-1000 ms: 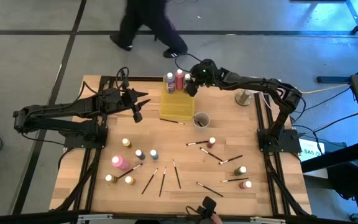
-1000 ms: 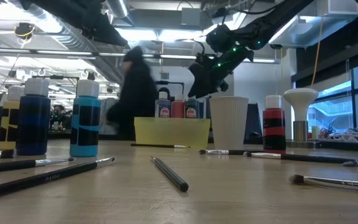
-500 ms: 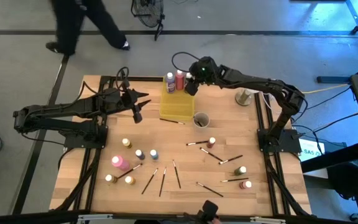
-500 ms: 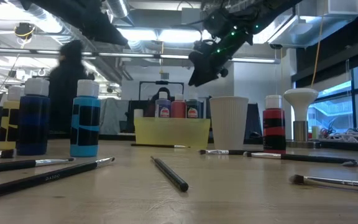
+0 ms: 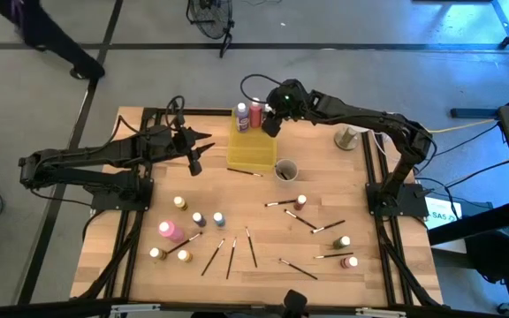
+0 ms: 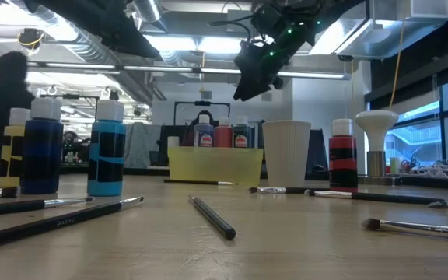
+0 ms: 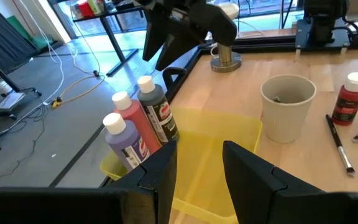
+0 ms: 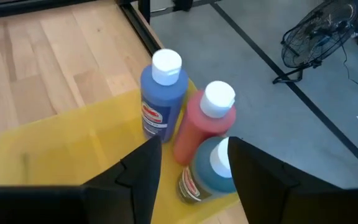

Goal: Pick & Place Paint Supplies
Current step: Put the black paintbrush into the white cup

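Three paint bottles stand upright, packed together at the far end of the translucent yellow tray [image 5: 251, 146]: a purple bottle [image 8: 162, 99], a red bottle [image 8: 202, 124] and a dark teal bottle [image 8: 209, 175], all with white caps. The right end effector [image 5: 272, 124] hangs in the air just above them, its two fingers parted with nothing between them. The left end effector [image 5: 196, 162] hovers over the worktop [image 5: 325, 168] beside the tray's left edge, fingers likewise apart and empty, pointed toward the tray.

Beside the tray's near right corner sits a small pale cup [image 5: 284, 169], with one brush [image 5: 247, 172] lying along the tray's near edge. The other supplies are spread over the near half of the worktop: a pink bottle [image 5: 170, 230] with several smaller bottles around it on the left, three brushes [image 5: 231, 255] lying side by side in the middle, and more brushes and a red bottle [image 5: 350, 261] on the right.
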